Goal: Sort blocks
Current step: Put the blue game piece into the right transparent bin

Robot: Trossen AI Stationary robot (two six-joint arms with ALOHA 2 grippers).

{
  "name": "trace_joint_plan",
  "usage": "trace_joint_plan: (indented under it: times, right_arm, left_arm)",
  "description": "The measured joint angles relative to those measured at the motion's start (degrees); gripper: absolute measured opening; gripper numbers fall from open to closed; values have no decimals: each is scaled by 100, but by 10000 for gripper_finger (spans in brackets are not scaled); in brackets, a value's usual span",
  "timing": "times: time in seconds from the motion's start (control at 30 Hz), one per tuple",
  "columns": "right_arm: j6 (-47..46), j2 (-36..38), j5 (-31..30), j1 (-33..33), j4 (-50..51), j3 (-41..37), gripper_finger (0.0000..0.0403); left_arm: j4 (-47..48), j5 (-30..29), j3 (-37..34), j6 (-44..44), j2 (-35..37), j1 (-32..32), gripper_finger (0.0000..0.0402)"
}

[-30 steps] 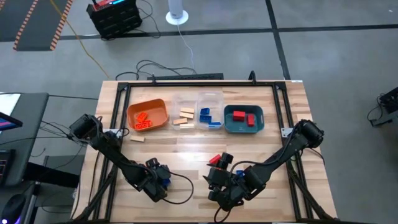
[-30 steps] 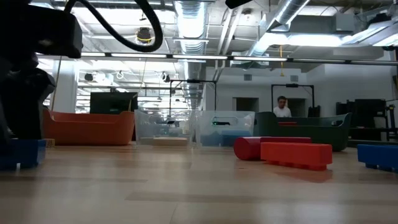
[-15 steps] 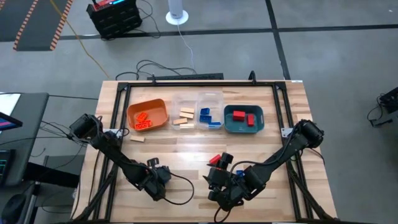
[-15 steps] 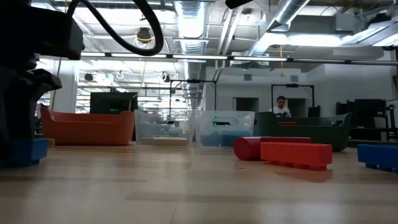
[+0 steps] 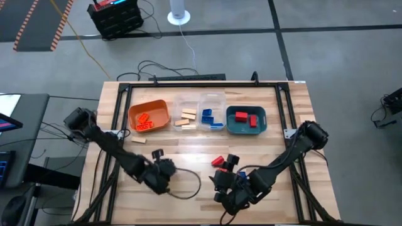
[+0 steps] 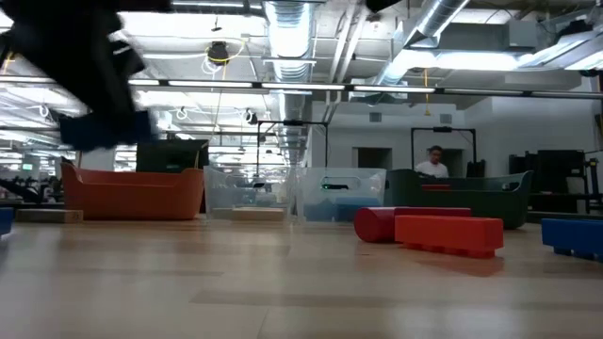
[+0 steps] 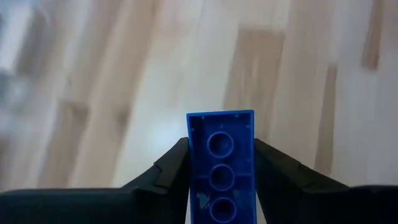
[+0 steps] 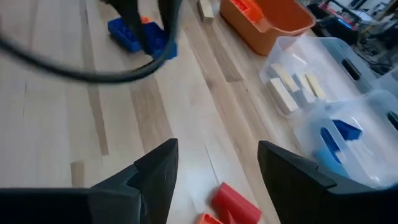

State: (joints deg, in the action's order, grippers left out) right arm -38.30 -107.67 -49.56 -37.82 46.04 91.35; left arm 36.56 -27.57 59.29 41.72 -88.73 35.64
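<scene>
A blue brick (image 7: 221, 168) sits between the fingers of my left gripper (image 5: 162, 172), which is shut on it above the table's near left part. In the low view the brick (image 6: 99, 132) shows blurred, high above the table. My right gripper (image 8: 217, 162) stands open near the table's front edge (image 5: 225, 174), with nothing between its fingers. Two red blocks (image 5: 218, 162) lie on the table just beyond it, one round-ended (image 6: 377, 224) and one long (image 6: 448, 232). A tan block (image 5: 139, 139) lies flat near the orange tray. My left gripper pinches the blue brick by its two long sides (image 7: 190, 163) between its two fingers. The brick runs along the fingers, and its far end (image 7: 221, 117) sticks out past the tips. Its hollow underside faces the wrist camera. It is lifted clear of the table.
Along the far side stand an orange tray (image 5: 149, 115), two clear trays (image 5: 188, 113) (image 5: 212, 112) and a teal tray (image 5: 246, 119), each with bricks inside. More blue bricks (image 8: 127, 34) lie by the left arm, and one (image 6: 573, 235) lies at the low view's right. A person stands in the room behind.
My left gripper has taken hold of the blue brick and risen with it, moving a little toward the table's far edge. The brick, which rested on the table, now hangs well clear of it.
</scene>
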Motion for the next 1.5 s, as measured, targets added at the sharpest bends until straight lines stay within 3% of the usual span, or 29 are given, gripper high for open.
trace_joint_plan:
  times: [0.13,0.27,0.4,0.63,0.8,1.0,1.5]
  right_arm:
    - [-204,15,-312,-117,22,-188,254]
    - [-104,-16,-794,-46,-696,-694,254]
    - [976,-7,-1330,134,-2122,-1054,254]
    - [5087,-39,-1030,20,-4321,-1202,254]
    - [6853,-40,-339,-123,-4866,-1131,254]
    - [7231,-44,143,-75,-4971,-1117,254]
    - [7797,-44,460,240,-5118,-1117,254]
  left_arm:
    - [-629,-340,-2,-818,350,-186,137]
    - [-1457,-960,-2,-1700,605,-188,137]
    - [-2274,-1144,-2,-2469,630,-158,137]
    - [-2435,280,-4,-2690,648,-299,138]
    - [-2443,1207,-5,-2546,688,-492,138]
    - [-2726,1980,-7,-2290,708,-766,138]
    - [-3123,2636,-7,-1820,708,-1154,138]
